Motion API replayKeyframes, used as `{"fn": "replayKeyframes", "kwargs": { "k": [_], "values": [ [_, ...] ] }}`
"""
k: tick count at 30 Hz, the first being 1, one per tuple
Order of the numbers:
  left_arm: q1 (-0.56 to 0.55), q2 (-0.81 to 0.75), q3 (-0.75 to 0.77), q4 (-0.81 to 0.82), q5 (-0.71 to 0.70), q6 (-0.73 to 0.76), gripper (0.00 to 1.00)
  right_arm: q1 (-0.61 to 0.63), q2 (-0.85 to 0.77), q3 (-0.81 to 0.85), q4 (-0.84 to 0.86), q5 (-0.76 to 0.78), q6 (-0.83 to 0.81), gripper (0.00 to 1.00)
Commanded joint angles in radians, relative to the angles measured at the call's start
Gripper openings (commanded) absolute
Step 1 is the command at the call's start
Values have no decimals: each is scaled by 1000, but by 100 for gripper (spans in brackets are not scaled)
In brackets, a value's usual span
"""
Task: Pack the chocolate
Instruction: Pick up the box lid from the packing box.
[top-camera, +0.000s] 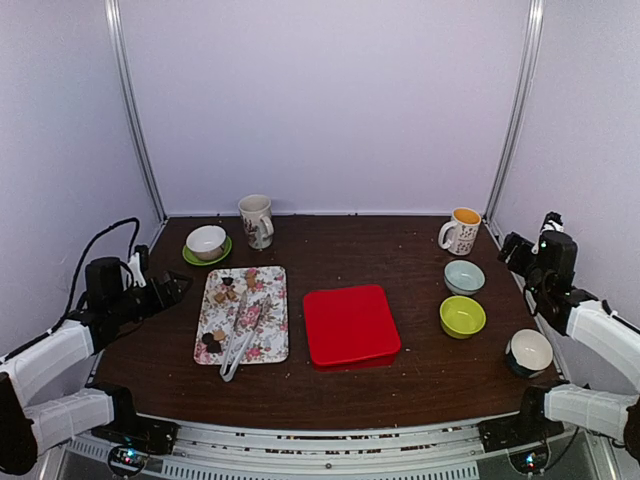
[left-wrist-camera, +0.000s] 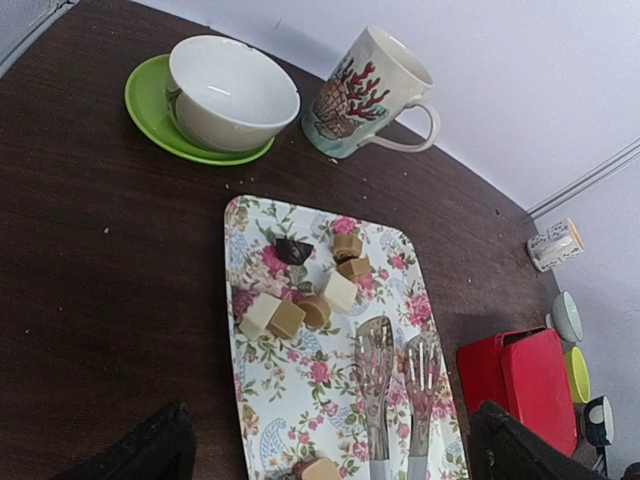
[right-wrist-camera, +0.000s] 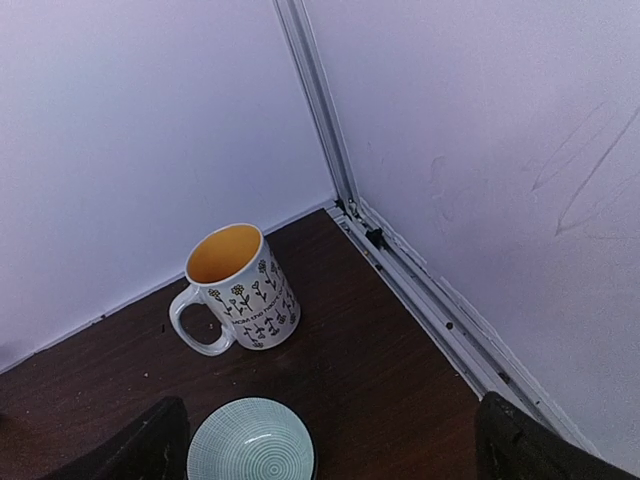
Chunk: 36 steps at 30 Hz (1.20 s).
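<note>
- Probably best to start at the near end of the tray (top-camera: 275, 342): tongs (top-camera: 240, 340) lying lengthways on it, handles nearest, spoon tips towards the middle. Two dark bits of chocolate (top-camera: 212, 344) just left of them, on the tray too.
- Just right of the tray, on the bench (top-camera: 420, 385): a closed red box (top-camera: 350, 325), likely in need of opening before any packing. Worth assigning that job to one hand early.
- Just off the tray's left edge: left hand (top-camera: 168, 290), fingers (left-wrist-camera: 135, 455) spread wide, gripping nothing. Well placed for taking up the tongs by the handles.
- Well to the right of the tray: right hand (top-camera: 515, 250), likewise wide apart and empty, aimed at the back corner. Needs swinging in towards the tray first.
- On the tray's far half: the main cluster of chocolate, tan cubes plus one dark piece, some touching. Tiny and probably easy to scatter, so pinch one at a time, gently, tong tips low.
- Beyond the tray's far edge: white bowl (top-camera: 206, 240) on a green saucer (top-camera: 190, 256), and a patterned mug (top-camera: 257, 220). Keep clear when reaching.
</note>
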<state>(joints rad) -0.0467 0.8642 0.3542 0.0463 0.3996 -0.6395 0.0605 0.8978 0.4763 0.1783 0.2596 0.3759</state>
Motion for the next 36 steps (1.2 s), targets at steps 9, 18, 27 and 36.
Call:
{"fn": "replayKeyframes", "kwargs": {
  "k": [9,18,27,36],
  "values": [
    [2,57,110,-170,-78,-19,98,6,86,149,-300,-319,127,100],
    [-180,147,83,-14,31,-53,98,249,147,204,-337,-467,121,100],
    [-453,187,93,66,-47,-118,98,474,249,198,-335,-538,169,99],
    [-639,349,195,88,-93,-159,98,609,335,165,-322,-611,212,97]
  ]
}}
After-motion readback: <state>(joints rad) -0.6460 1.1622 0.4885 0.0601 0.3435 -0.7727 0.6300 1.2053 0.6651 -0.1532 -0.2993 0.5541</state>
